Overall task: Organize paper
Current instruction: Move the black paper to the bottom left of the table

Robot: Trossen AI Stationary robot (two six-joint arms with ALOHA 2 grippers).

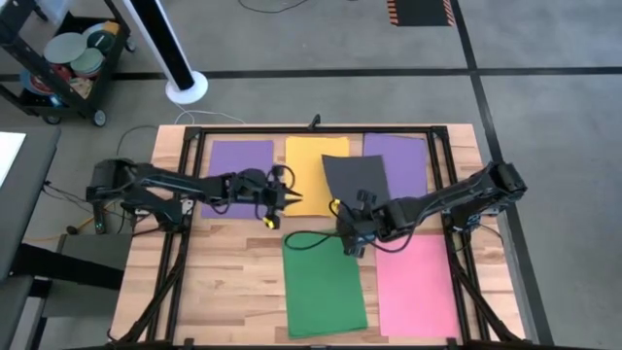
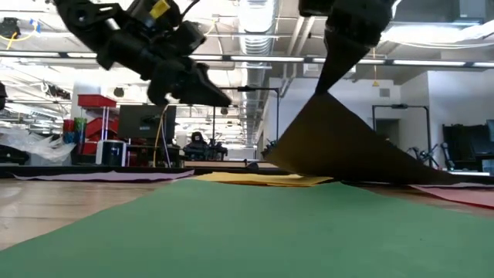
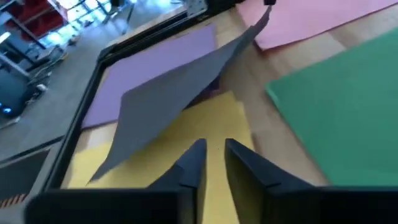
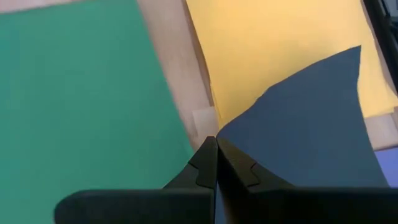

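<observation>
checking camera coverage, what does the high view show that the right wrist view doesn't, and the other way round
Only the high view shows the left pincer above the yellow sheets, two purple sheets, the pink sheet and the wooden table whole. Only the right wrist view shows the right pincer shut on a corner of the black sheet, close up. Both share the black, yellow and green sheets.

Flat rectangular paper sheets are seen: two purple [image 1: 241,160] [image 1: 406,157], at least two yellow [image 1: 309,165], one black [image 1: 355,177], green [image 1: 323,287], pink [image 1: 415,284].
</observation>
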